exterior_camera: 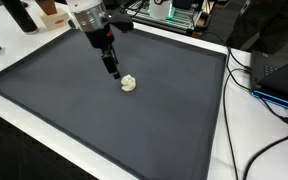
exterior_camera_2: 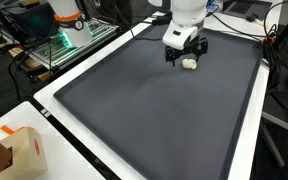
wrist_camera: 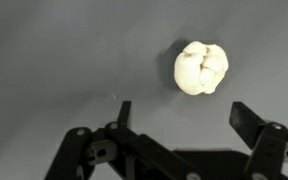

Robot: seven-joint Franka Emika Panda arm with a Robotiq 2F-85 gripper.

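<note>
Pincer: your jaws stand spread wide, with nothing between them. In the wrist view both dark fingers come in from 6 o'clock, and only bare mat shows in the gap.

Nearest item: a white crumpled lump, rounded and creased. In the wrist view it lies at about 1 o'clock from the middle of the gap, just past the fingertips and nearer the finger on the 3 o'clock side. It is clear of both fingers; no contact observed.

In an exterior view your pincer hangs low over the mat, with the lump just beside it at 4 o'clock. In an exterior view the lump sits at 5 o'clock of the pincer. The fingertips do not touch the mat.

Support: a dark grey mat, flat, covers most of a white table, whose rim shows around it. The lump rests on the mat, well in from every edge.

Farther out: cables trail over the table rim at 3 o'clock of the mat, beside a black unit. A cardboard box stands off the mat at 8 o'clock, well apart from the lump. A rack with a green light stands beyond the table at 10 o'clock
</note>
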